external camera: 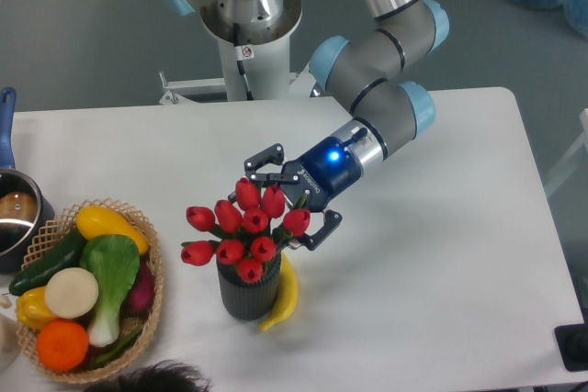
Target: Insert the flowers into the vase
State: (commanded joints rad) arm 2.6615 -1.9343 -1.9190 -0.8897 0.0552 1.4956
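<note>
**Standing in the vase, tool spread behind the blooms**

Stood on a white counter [441, 254] with a grey floor beyond its far edge. Glimpsed a blue object at the top right corner of the room, too cropped to identify. Found a small red-and-white sticker on the arm's white base column, too small to read. Noted a blue light glowing on the wrist.

Saw the tool [296, 195] with fingers spread wide apart, reaching in from the right just behind the flowers [243, 227], the lower finger close to the rightmost bud. Could not tell whether either finger touched the bunch. Found nothing gripped.

Found the flowers upright in the vase [246, 293], red buds fanned above its mouth. Spotted a banana [285, 298] against the vase's right side. Noted a woven basket [152, 305] of vegetables and fruit at the left, and a pot [14, 218] at the left edge.
</note>
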